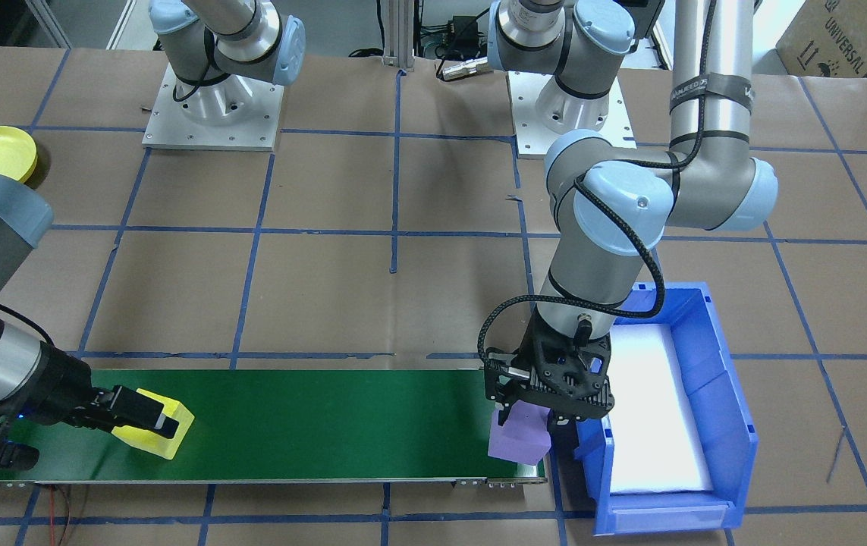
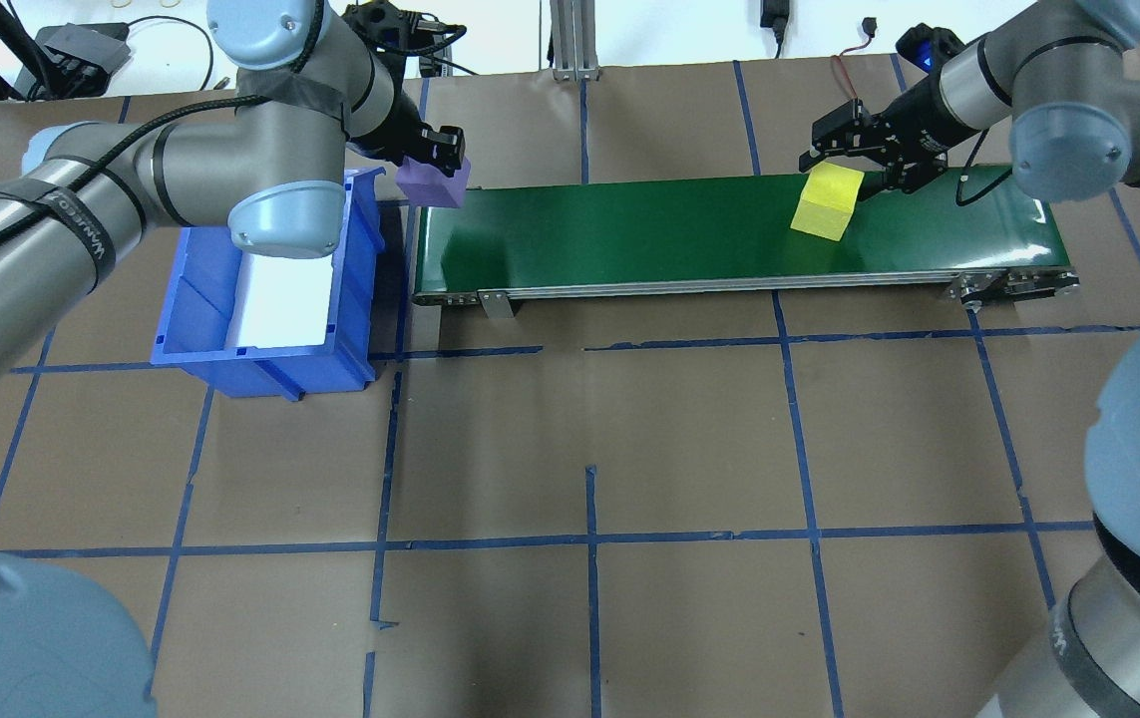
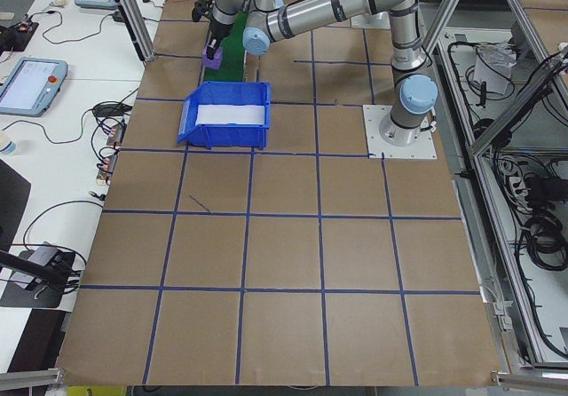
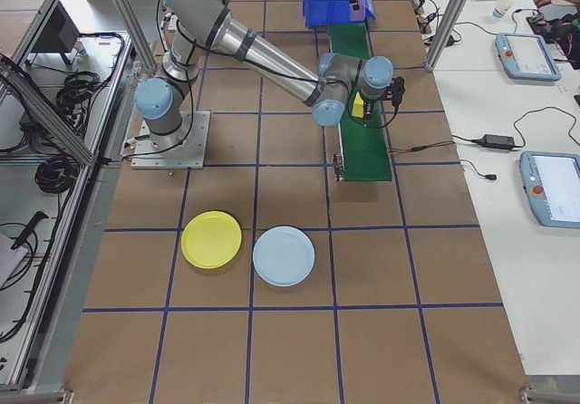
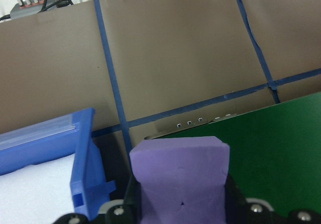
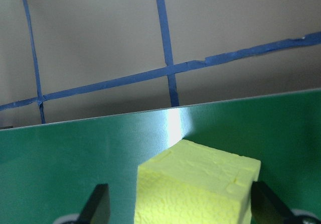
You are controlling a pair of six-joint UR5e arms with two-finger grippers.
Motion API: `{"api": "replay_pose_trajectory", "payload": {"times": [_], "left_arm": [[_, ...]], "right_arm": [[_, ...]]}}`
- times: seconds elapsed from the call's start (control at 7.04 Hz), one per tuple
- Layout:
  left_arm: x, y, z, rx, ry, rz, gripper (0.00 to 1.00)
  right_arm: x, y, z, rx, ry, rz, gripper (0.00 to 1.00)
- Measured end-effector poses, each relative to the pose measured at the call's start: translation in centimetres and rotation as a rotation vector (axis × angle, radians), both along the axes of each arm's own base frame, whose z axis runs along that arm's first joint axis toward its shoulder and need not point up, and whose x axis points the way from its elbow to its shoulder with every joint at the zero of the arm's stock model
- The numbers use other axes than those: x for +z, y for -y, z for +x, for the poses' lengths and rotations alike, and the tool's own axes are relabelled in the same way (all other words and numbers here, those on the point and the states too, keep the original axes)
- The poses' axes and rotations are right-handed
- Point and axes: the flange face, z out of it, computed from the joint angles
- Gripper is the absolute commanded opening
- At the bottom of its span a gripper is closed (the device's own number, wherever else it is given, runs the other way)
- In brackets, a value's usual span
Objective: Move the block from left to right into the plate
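Foam blocks sit at both ends of a smooth green belt (image 2: 689, 234) on a bench (image 2: 589, 439) covered in brown paper and gridded with blue tape. At the belt's left end, the left claw (image 1: 526, 415) points steeply down from a sharply bent arm and pinches a lavender foam cube (image 1: 519, 436), held just beside a blue plastic bin (image 1: 676, 402) lined with white foam. At the belt's right end, the right claw (image 1: 151, 418) reaches in low and angled mostly downward, its black fingers (image 6: 98, 206) spread on either side of a rough-textured yellow foam cube (image 2: 826, 201) resting on the belt. The round, shallow yellow plate (image 4: 211, 239) lies on the bench well apart from the belt, beside a pale blue plate (image 4: 284, 255) of the same shape.
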Motion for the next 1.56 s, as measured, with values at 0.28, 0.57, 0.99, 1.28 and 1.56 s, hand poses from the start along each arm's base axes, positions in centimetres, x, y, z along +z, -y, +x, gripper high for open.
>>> {"api": "replay_pose_trajectory", "payload": {"times": [0.28, 0.57, 0.99, 1.28, 1.56], "left_arm": [[-1.2, 0.3, -0.2, 0.003, -0.002, 0.008, 0.99], [-1.9, 0.4, -0.2, 0.03, -0.012, 0.03, 1.0], [2.5, -2.0, 0.1, 0.083, -0.012, 0.088, 1.0], [8.2, -5.5, 1.1, 0.091, 0.006, 0.13, 1.0], [11.8, -8.3, 4.0, 0.134, 0.048, 0.178, 1.0]], "right_arm": [[-0.9, -0.2, -1.9, -0.02, -0.067, 0.005, 0.63], [-0.8, -0.4, -4.8, 0.034, -0.158, -0.022, 0.31], [1.5, -1.6, -10.8, 0.186, -0.331, -0.089, 0.23], [4.2, -5.2, -18.5, 0.276, -0.44, -0.079, 0.23], [5.4, -11.8, -27.7, 0.315, -0.419, -0.02, 0.23]]}}
